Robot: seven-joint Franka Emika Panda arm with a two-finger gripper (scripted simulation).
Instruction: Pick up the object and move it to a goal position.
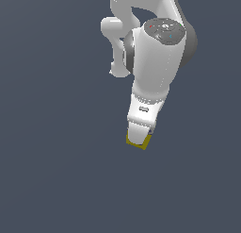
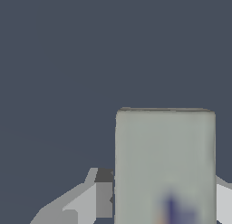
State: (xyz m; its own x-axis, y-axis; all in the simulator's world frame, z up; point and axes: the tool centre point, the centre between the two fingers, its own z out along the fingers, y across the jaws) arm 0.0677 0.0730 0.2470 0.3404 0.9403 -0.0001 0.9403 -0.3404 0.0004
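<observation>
Slate-grey bare floor [image 1: 52, 170] fills both views; the claw [image 1: 139, 138] seemingly grips the box [image 2: 165, 164].

You have one small box [image 1: 139, 143] to count, yellow at its lower edge in the exterior view and pale with a bluish mark in the wrist view. You have one white robot arm [image 1: 153, 62], ending in one hand [image 1: 140, 138].

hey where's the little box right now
The box sits below centre in the exterior view, its yellow edge peeking out under the arm's pincer; in the wrist view it lies between the fingers.
</observation>
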